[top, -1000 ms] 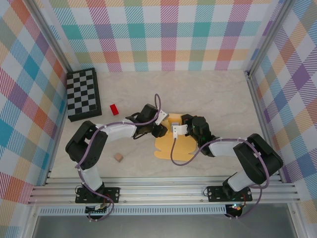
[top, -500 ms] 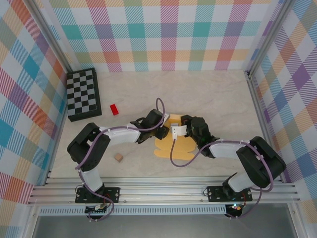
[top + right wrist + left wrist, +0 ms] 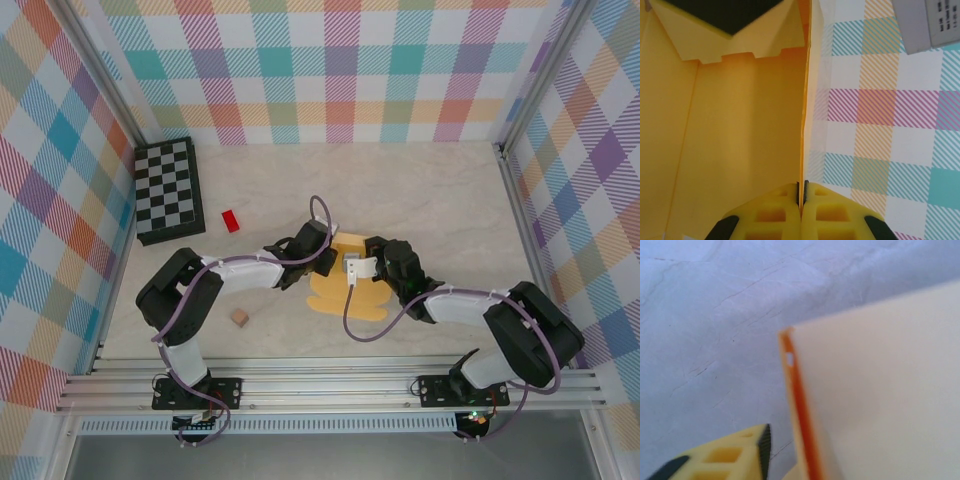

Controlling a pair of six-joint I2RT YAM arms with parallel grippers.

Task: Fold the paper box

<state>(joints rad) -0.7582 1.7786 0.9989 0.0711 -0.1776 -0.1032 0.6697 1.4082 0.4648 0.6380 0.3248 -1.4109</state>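
The pale marbled surface carries a checkerboard at its far left. A red block lies just beside the board, a tan cube sits nearer, and the paper box lies in the middle.

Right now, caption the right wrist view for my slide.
Right gripper, jaws shut on a panel edge of the yellow-orange paper box.
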